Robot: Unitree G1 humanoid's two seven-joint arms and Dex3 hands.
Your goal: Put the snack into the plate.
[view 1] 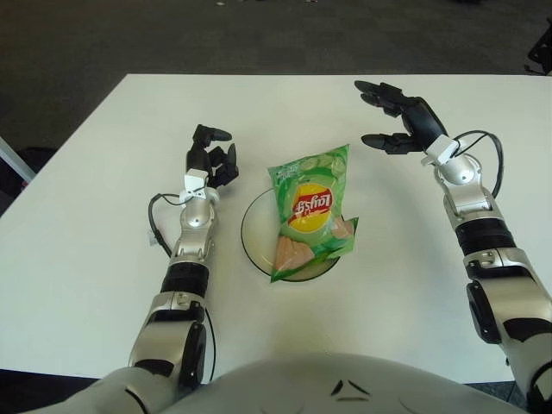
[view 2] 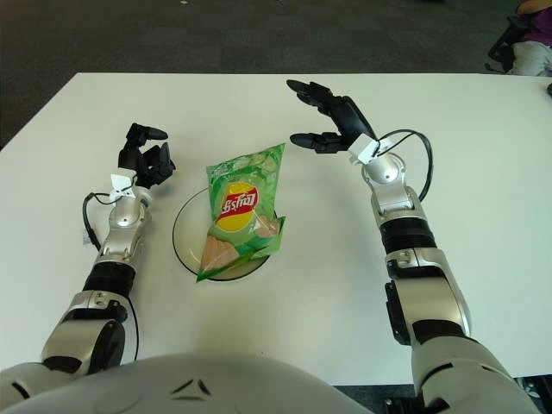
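A white table [view 1: 95, 259] fills most of the view. Its top is smooth and plain, and its far edge runs straight across the upper part of the picture. Behind this edge there is a dark floor [view 1: 259, 34] that looks like carpet. In the right eye view, something purple and pale [view 2: 528, 43] shows at the top right corner, on the floor side (I cannot tell what it is).

Near the middle of the table stands a clear glass plate [view 1: 252, 231], round and shallow. The green snack bag [view 1: 310, 211] lies in it, with a red and yellow logo facing up. The bag is longer than the plate, so its upper end reaches over the far rim and its lower corners hang over the near rim.

The left hand [view 1: 212, 157] shows just to the left of the plate, apart from it. Its fingers are curled together and hold nothing. A thin black cable [view 1: 155, 226] makes a loop beside the left forearm.

The right hand [view 1: 398, 116] is to the right of the bag and further back, well apart from it. Its fingers [view 1: 371, 89] are spread and stretched out toward the left, and they hold nothing.
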